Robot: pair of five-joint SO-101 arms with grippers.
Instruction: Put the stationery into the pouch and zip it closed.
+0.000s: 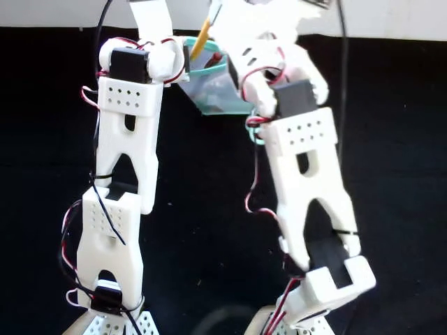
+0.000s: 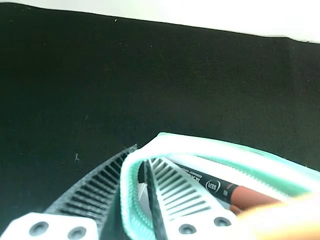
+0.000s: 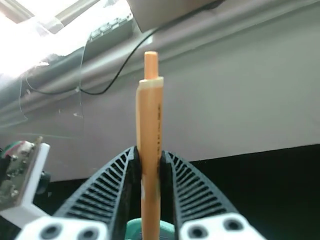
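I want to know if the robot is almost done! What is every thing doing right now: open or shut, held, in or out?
pouch: unzipped, mouth open, held up off the table by its rim.
orange pen: upright, gripped, sticking out of the pouch's mouth.
dark marker: lying inside the pouch.
left end effector: shut on the pouch's rim.
right end effector: shut on the orange pen.

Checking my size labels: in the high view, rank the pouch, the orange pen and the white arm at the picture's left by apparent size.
Largest by far: the white arm.
Next: the pouch.
Smallest: the orange pen, a thin sliver.
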